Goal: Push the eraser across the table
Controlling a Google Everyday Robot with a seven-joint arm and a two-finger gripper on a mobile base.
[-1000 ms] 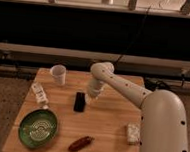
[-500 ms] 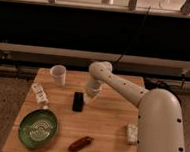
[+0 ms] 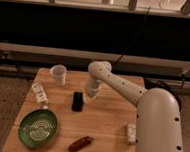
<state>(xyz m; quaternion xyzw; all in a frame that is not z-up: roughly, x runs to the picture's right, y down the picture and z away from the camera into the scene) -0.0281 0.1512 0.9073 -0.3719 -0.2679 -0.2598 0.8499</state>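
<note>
The eraser [image 3: 77, 101] is a small flat black block lying near the middle of the light wooden table [image 3: 104, 126]. My white arm reaches in from the right and bends down over the table's far half. My gripper [image 3: 88, 96] points down at the tabletop just right of the eraser's far end, close beside it or touching it. Whether it touches cannot be told.
A white cup [image 3: 58, 75] stands at the far left. A small white packet [image 3: 39, 94] lies left of the eraser. A green plate [image 3: 37, 128] sits at the near left, a reddish-brown sausage-shaped thing [image 3: 80, 144] near the front edge, a whitish block [image 3: 130, 133] at the right.
The eraser has shifted slightly to the left, and my gripper has followed it the same way.
</note>
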